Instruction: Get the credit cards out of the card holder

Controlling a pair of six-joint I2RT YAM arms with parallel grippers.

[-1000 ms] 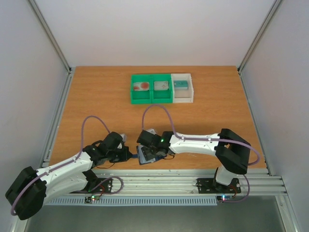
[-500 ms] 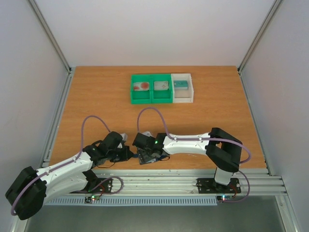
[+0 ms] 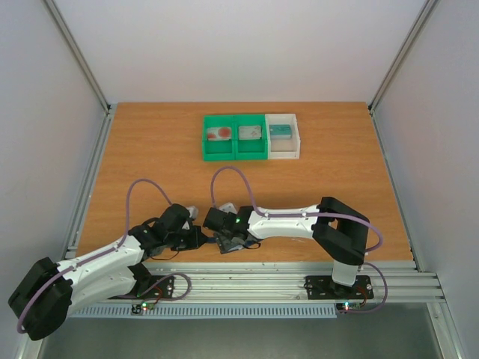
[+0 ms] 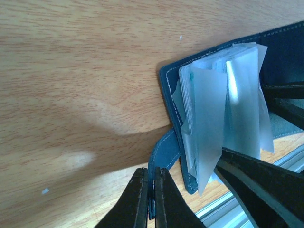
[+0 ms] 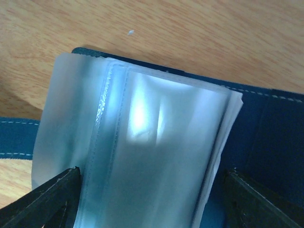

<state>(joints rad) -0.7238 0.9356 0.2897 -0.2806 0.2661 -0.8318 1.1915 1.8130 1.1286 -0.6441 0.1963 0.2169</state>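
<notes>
Lays the left arm (image 3: pixel 105 258) low and long from its elbow at the near left corner, wrist turned rightward along the front edge of the tabletop (image 3: pixel 150 164). Clamps the left end effector (image 4: pixel 151 178) tight on the blue strap (image 4: pixel 164 147) that juts from the card holder (image 4: pixel 285 52), fingers nearly meeting over the thin leather. Folds the right arm (image 3: pixel 292 223) sharply at the elbow above its base and sends the forearm leftward, almost level, toward the left wrist. Spreads the right end effector (image 5: pixel 152 173) wide across the fan of clear plastic sleeves (image 5: pixel 142 133), one black finger at each side of the stack; cannot tell whether either finger presses on the plastic. Holds the card holder open on the wood near the front edge, between the two wrists. Shows the credit cards well apart from it at the back: the pale card (image 3: pixel 219 134) with the red blotch in the left compartment of the green bin (image 3: pixel 236 155), the teal card (image 3: pixel 281 131) in the white bin (image 3: pixel 284 155), a greyish card (image 3: pixel 249 132) in the compartment between.

Against a second ago, finds the right elbow and forearm drawn further left, the cable loop (image 3: pixel 228 170) above them a little lower, the card holder bunched narrower under the wrist. Finds the left arm and the bins where they were.
</notes>
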